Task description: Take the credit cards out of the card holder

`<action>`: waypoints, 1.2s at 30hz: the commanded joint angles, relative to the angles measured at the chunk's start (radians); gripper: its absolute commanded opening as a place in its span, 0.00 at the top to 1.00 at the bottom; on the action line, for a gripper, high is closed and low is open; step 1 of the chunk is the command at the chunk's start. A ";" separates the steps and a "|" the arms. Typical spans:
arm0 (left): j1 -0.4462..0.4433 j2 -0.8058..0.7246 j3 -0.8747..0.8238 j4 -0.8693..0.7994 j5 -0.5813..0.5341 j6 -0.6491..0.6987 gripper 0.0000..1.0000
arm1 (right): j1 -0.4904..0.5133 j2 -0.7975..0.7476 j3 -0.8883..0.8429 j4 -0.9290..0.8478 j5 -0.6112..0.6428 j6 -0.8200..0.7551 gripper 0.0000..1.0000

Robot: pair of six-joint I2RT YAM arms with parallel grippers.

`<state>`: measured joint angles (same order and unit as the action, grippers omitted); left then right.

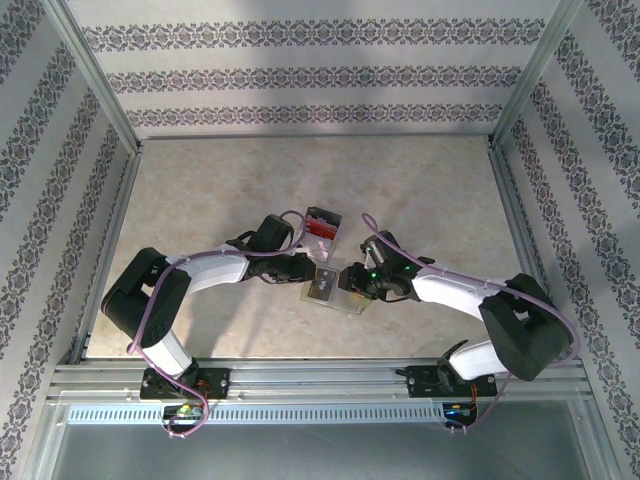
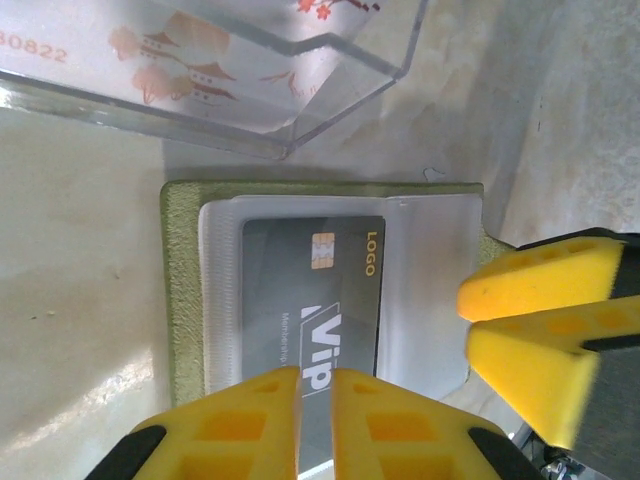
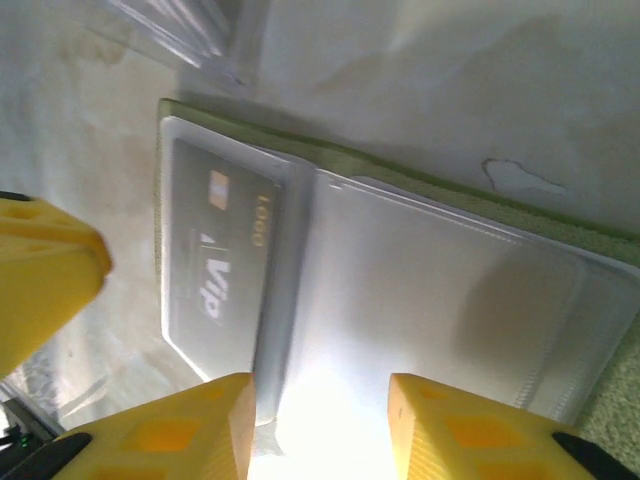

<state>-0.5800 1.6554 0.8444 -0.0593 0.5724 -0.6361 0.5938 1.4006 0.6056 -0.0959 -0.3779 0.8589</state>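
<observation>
As I lean in over the mottled beige table (image 1: 250,180), my left arm (image 1: 200,275) and right arm (image 1: 460,290) bend toward each other and meet near its middle. A clear plastic box (image 1: 322,222) with red printing stands just beyond that meeting point. One corner of it comes close to the far edge of the card holder (image 2: 180,290). The holder lies opened flat on the table between my two wrists, with its yellow-green outside showing as a rim around the pale grey inner sleeves. The dark grey card (image 2: 300,290) sits in the sleeve on my left side. Its chip, a gold "LOGO" and white "VIP" lettering face up. The card's near end runs down to the tips of my left gripper (image 2: 316,385). There my jaws are drawn almost together, with only a thin slit left between the yellow pads. I cannot tell whether they press on the card or merely hover at its edge. My right gripper (image 3: 322,385) is over the other half of the holder with its jaws partly spread. The bare translucent sleeve shows in the gap, and nothing is pinched. From my right wrist, one of my left fingers (image 3: 45,270) sits just beside the card's sleeve.
</observation>
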 commanded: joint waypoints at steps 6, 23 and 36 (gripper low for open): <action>0.013 -0.011 0.008 0.020 0.011 0.010 0.84 | 0.015 -0.036 -0.013 0.087 -0.028 0.031 0.59; 0.013 0.057 -0.008 0.041 -0.032 -0.004 0.88 | 0.050 0.070 -0.036 0.237 -0.052 0.109 0.60; 0.013 0.097 -0.016 0.034 -0.041 0.009 0.91 | 0.053 0.093 -0.056 0.268 -0.056 0.130 0.63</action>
<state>-0.5800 1.7340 0.8436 -0.0143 0.5434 -0.6403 0.6331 1.4822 0.5640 0.1371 -0.4274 0.9741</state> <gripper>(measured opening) 0.101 0.369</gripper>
